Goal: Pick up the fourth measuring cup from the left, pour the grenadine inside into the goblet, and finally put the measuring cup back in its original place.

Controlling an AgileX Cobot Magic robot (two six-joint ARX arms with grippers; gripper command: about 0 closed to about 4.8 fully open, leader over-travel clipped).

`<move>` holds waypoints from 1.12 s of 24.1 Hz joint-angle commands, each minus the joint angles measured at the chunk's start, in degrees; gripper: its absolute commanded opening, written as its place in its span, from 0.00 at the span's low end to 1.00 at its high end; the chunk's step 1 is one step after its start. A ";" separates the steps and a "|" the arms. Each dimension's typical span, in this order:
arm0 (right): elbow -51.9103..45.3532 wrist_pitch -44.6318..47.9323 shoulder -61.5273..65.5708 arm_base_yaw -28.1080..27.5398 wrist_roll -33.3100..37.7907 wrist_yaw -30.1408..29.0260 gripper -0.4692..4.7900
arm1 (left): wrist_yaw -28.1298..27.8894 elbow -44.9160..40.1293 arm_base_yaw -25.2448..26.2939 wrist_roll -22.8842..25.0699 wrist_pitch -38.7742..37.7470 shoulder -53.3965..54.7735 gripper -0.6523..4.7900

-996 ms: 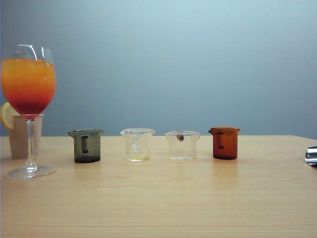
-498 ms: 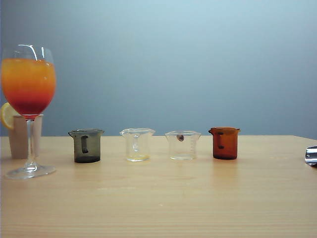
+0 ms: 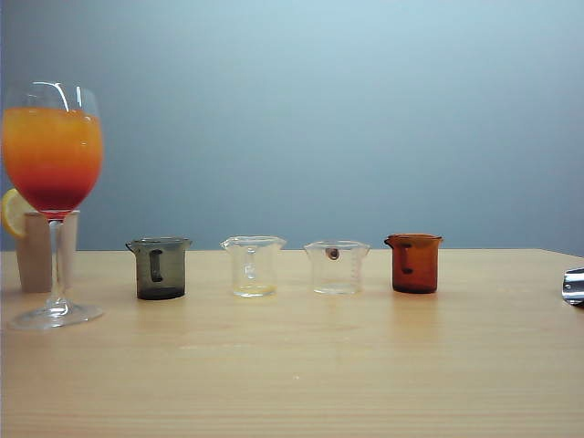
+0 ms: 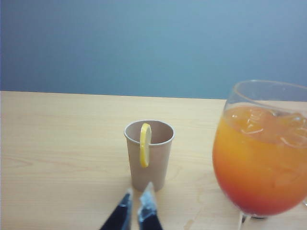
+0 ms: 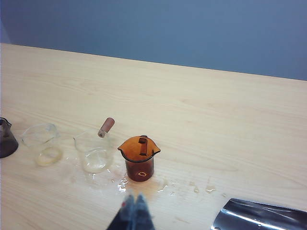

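Nothing moved since earlier frame; fourth measuring cup (image 5: 139, 158) upright; left gripper (image 4: 134, 207), right gripper (image 5: 134, 203) jaws clenched, empty.

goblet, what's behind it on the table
Behind the goblet stands a tan paper cup with a lemon slice hung on its rim. In the exterior view the goblet's stem and bowl cover part of it; its inside cannot be seen.

goblet (image 3: 52, 164) far left | fourth measuring cup (image 3: 414, 264) rightmost, likely empty
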 commanded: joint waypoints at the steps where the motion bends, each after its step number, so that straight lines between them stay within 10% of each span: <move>1: 0.33 0.57 -0.02 0.02 0.04 0.00 0.08 | 0.00 0.17 0.00 0.02 0.13 0.02 0.17; 12: -1.68 4.61 -0.98 -1.46 -0.22 4.15 0.08 | 0.00 0.17 0.00 0.02 0.13 0.02 0.17; 17: -15.37 22.47 -10.99 -10.21 -1.79 3.50 0.08 | 0.00 0.17 0.00 0.02 0.13 0.02 0.17; 27: -29.99 23.45 -27.30 -14.97 -1.68 1.68 0.08 | 0.00 0.17 0.00 0.02 0.13 0.02 0.17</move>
